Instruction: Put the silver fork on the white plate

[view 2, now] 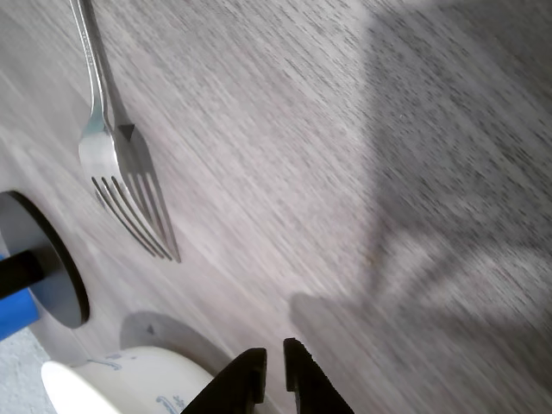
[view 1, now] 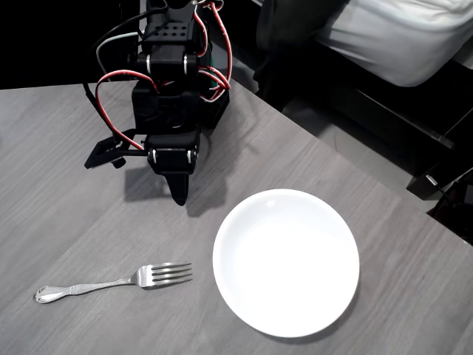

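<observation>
The silver fork (view 1: pixel 111 283) lies flat on the grey wood table at the lower left of the overhead view, tines pointing right toward the white plate (view 1: pixel 286 260). That plate rests bare on the table, a short gap from the tines. My gripper (view 1: pixel 179 194) hangs above the table, up and to the right of the fork, shut with nothing in it. In the wrist view the fork (view 2: pixel 112 147) lies at the upper left, and my gripper (view 2: pixel 274 360) shows at the bottom with its black fingers almost touching, well apart from the fork.
The table's edge (view 1: pixel 355 159) runs diagonally at the right of the overhead view, with dark floor and a white cushion (view 1: pixel 414 37) beyond. The arm's base and red wires (view 1: pixel 174 66) stand at the top. A dark disc (view 2: pixel 52 267) and a white rounded shape (view 2: pixel 129 379) sit at the wrist view's lower left.
</observation>
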### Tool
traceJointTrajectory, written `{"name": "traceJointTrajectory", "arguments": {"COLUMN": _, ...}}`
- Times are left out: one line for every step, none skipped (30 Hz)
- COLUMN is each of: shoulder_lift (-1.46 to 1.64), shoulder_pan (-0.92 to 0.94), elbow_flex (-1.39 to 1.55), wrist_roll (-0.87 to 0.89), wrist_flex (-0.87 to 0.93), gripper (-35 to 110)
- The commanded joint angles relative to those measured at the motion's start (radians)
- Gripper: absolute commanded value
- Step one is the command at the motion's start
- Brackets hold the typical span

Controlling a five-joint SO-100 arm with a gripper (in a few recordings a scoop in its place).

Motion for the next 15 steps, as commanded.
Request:
{"name": "traceJointTrajectory", "arguments": {"shoulder_lift": 0.028, "shoulder_pan": -0.035, "elbow_flex": -0.003, "wrist_roll": -0.006, "wrist_flex": 0.006, "gripper": 0}}
{"name": "traceJointTrajectory", "arguments": {"shoulder_lift": 0.028, "shoulder_pan": -0.032, "elbow_flex": -0.003, "wrist_roll": -0.005, "wrist_flex": 0.006, "gripper": 0}}
{"name": "traceJointTrajectory", "arguments": {"shoulder_lift": 0.028, "shoulder_pan": -0.023, "elbow_flex": -0.003, "wrist_roll": -0.003, "wrist_flex": 0.006, "gripper": 0}}
{"name": "traceJointTrajectory", "arguments": {"shoulder_lift": 0.028, "shoulder_pan": -0.005, "elbow_flex": -0.003, "wrist_roll": -0.003, "wrist_flex": 0.006, "gripper": 0}}
{"name": "traceJointTrajectory", "arguments": {"shoulder_lift": 0.028, "shoulder_pan": 0.021, "elbow_flex": -0.003, "wrist_roll": -0.003, "wrist_flex": 0.003, "gripper": 0}}
{"name": "traceJointTrajectory", "arguments": {"shoulder_lift": 0.028, "shoulder_pan": 0.058, "elbow_flex": -0.003, "wrist_roll": -0.003, "wrist_flex": 0.000, "gripper": 0}}
{"name": "traceJointTrajectory", "arguments": {"shoulder_lift": 0.028, "shoulder_pan": 0.092, "elbow_flex": -0.003, "wrist_roll": -0.006, "wrist_flex": -0.005, "gripper": 1}}
{"name": "traceJointTrajectory", "arguments": {"shoulder_lift": 0.026, "shoulder_pan": 0.114, "elbow_flex": -0.003, "wrist_roll": 0.000, "wrist_flex": -0.006, "gripper": 1}}
{"name": "traceJointTrajectory", "arguments": {"shoulder_lift": 0.026, "shoulder_pan": 0.121, "elbow_flex": -0.003, "wrist_roll": 0.040, "wrist_flex": -0.017, "gripper": 0}}
{"name": "traceJointTrajectory", "arguments": {"shoulder_lift": 0.026, "shoulder_pan": 0.117, "elbow_flex": -0.003, "wrist_roll": 0.029, "wrist_flex": -0.046, "gripper": 0}}
{"name": "traceJointTrajectory", "arguments": {"shoulder_lift": 0.026, "shoulder_pan": 0.123, "elbow_flex": -0.003, "wrist_roll": 0.002, "wrist_flex": -0.069, "gripper": 0}}
{"name": "traceJointTrajectory", "arguments": {"shoulder_lift": 0.026, "shoulder_pan": 0.144, "elbow_flex": -0.008, "wrist_roll": -0.035, "wrist_flex": -0.101, "gripper": 0}}
{"name": "traceJointTrajectory", "arguments": {"shoulder_lift": 0.026, "shoulder_pan": 0.175, "elbow_flex": -0.017, "wrist_roll": -0.057, "wrist_flex": -0.126, "gripper": 0}}
{"name": "traceJointTrajectory", "arguments": {"shoulder_lift": 0.026, "shoulder_pan": 0.201, "elbow_flex": -0.029, "wrist_roll": -0.071, "wrist_flex": -0.150, "gripper": 0}}
{"name": "traceJointTrajectory", "arguments": {"shoulder_lift": 0.026, "shoulder_pan": 0.224, "elbow_flex": -0.044, "wrist_roll": -0.091, "wrist_flex": -0.172, "gripper": 0}}
